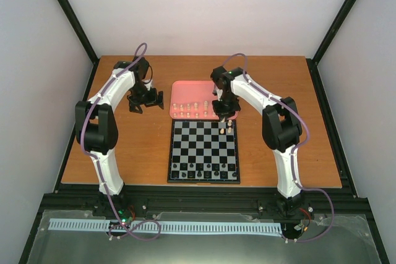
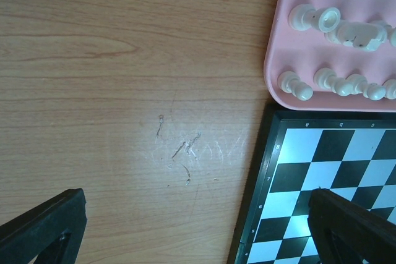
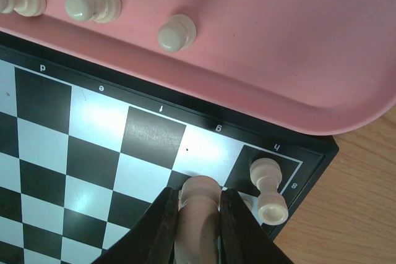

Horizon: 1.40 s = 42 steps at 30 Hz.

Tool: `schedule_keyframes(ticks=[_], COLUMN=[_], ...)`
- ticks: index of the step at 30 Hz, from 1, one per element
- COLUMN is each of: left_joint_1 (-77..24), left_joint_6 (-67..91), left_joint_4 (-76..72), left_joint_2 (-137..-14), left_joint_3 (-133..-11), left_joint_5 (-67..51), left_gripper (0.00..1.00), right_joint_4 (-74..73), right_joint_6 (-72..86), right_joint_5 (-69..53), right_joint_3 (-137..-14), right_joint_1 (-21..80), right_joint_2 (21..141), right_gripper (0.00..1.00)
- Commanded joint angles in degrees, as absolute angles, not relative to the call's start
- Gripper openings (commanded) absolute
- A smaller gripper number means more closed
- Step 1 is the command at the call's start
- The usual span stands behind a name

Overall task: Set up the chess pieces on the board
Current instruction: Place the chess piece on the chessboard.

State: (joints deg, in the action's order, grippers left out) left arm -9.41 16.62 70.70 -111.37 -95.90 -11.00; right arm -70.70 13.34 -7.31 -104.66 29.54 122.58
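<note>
My right gripper (image 1: pixel 224 115) is shut on a cream chess piece (image 3: pixel 199 214) and holds it low over the board's (image 1: pixel 204 148) far right corner, by the g file (image 3: pixel 197 197). A cream rook (image 3: pixel 269 190) stands on the corner square h beside it. In the top view up to three cream pieces (image 1: pixel 229 127) show in that corner. Several more cream pieces (image 1: pixel 190 110) stand in the pink tray (image 1: pixel 185 88). My left gripper (image 1: pixel 146 99) (image 2: pixel 198 233) is open and empty above bare table, left of the tray.
Tiny black pieces (image 1: pixel 204 172) fill the board's near rows. The tray (image 3: pixel 278 47) touches the board's (image 3: pixel 93 128) far edge. In the left wrist view, tray pieces (image 2: pixel 322 20) stand upright beside the board's corner (image 2: pixel 322 153). Scratched wood lies under the left gripper.
</note>
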Motion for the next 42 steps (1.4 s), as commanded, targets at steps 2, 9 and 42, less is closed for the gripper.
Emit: schedule_keyframes(ticks=[2,9,42], left_joint_1=[-9.58,-9.58,-9.58], left_joint_6=[15.82,15.8,15.73], left_joint_4=[70.33,70.3,69.96], left_joint_2=[-109.57,-109.6,-109.62], left_joint_3=[-95.97,-95.85,-95.45], left_joint_5=[-11.82,-11.87,-12.18], left_gripper=[1.0,1.0,1.0], right_joint_4=[-69.04,-68.2,-66.63], right_joint_6=[14.15,14.07,14.18], right_joint_5=[-7.18,-7.26,-6.83], right_joint_3=[-103.73,-102.73,-101.77], right_joint_1=[29.79,29.75,29.75], right_joint_2=[123.31,124.35,125.92], right_gripper=[0.13,0.13,0.25])
